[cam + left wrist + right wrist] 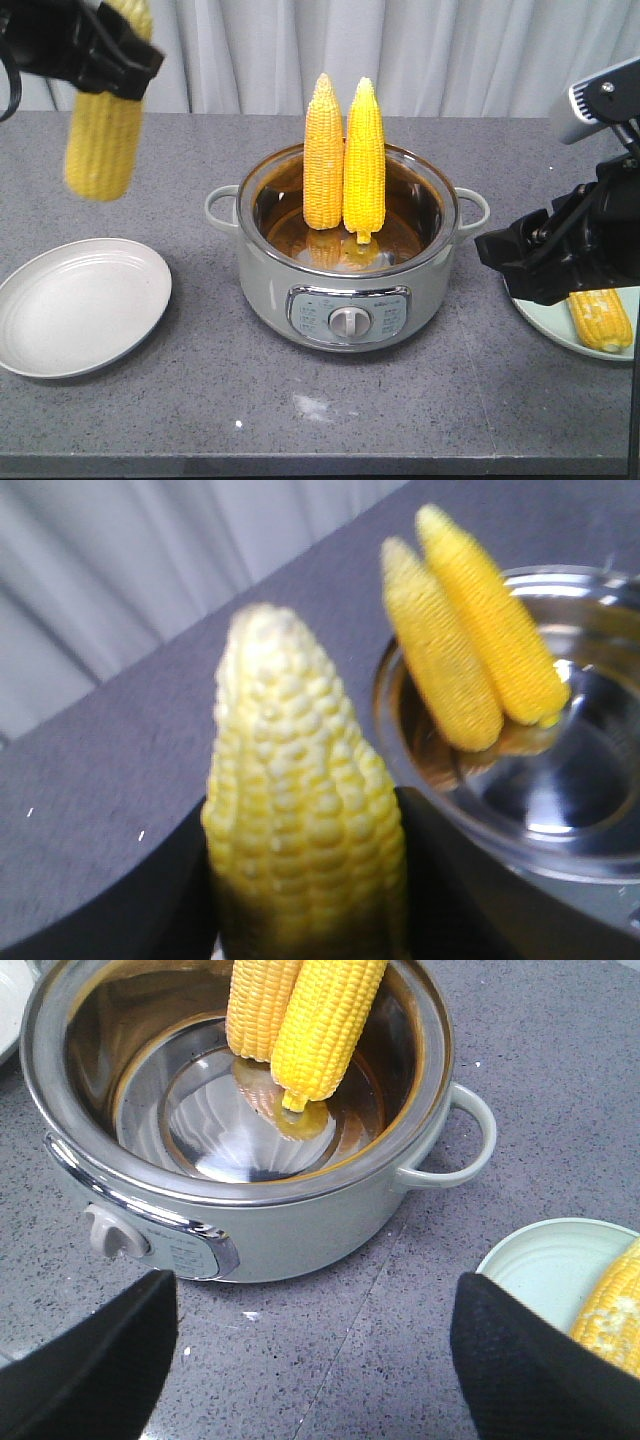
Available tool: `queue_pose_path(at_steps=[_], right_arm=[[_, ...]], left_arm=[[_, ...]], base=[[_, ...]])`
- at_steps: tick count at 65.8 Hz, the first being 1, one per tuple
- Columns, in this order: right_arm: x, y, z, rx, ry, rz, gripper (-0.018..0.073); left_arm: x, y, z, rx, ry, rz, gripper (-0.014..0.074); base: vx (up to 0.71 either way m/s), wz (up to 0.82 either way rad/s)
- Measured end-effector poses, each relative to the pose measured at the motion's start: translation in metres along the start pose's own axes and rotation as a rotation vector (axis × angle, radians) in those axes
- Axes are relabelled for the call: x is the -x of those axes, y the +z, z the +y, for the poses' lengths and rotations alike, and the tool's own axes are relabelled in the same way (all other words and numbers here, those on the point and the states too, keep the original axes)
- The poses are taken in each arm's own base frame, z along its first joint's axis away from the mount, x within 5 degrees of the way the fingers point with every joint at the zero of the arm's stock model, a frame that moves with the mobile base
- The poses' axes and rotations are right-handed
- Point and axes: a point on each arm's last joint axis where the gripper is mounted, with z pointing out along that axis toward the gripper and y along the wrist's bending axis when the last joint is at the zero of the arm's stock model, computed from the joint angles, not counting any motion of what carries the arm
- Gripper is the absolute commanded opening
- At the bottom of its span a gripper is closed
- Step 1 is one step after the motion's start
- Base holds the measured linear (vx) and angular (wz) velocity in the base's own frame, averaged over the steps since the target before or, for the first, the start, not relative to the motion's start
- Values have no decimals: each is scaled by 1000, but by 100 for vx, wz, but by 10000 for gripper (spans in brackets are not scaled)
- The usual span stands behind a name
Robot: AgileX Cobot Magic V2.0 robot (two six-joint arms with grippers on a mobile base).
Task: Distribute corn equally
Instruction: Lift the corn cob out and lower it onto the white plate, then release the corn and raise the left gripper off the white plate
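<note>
So here's where we've got to. The left end effector (115, 60) is clamped on one corn cob (100, 135) up in the air at the far left. Most of the cob hangs below the grip, with its long axis close to upright. The left plate (80, 305) sits on the surface (300, 420) lower down in the front view, nothing on it. As we read it, the next move turns on that: come down over the plate and tip the cob flat, since it looks too long to stand there. How far forward the plate lies from the cob, we can't really tell.

Two more cobs (364, 160) stand side by side in the pot (345, 290), touching, pointed tips up, leaning on the back wall. A fourth cob (600, 318) lies on the right plate (535, 318). We'd guess two per plate is the goal.

The right end effector (530, 250) hovers between the pot's right handle and its plate, so it's the nearer arm for the pot pair.

The front view shows that end effector only as a black lump. The right wrist view shows its fingers (100, 1360) spread wide with nothing between them, and a bare shiny pot bottom. The left wrist view is mostly cob, with its own fingers in shot but not the left plate.
</note>
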Motion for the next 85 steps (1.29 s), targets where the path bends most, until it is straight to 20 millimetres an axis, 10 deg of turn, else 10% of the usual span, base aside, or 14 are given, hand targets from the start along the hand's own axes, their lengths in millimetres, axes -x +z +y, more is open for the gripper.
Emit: queue_pose_path(at_steps=[46, 85], right_arm=[[0, 0, 0, 0, 0, 0, 540], [0, 0, 0, 0, 0, 0, 540]], left_arm=[[-80, 104, 66, 195, -245, 631, 253], [-135, 198, 62, 69, -331, 847, 321]], base=[[0, 0], [0, 0]])
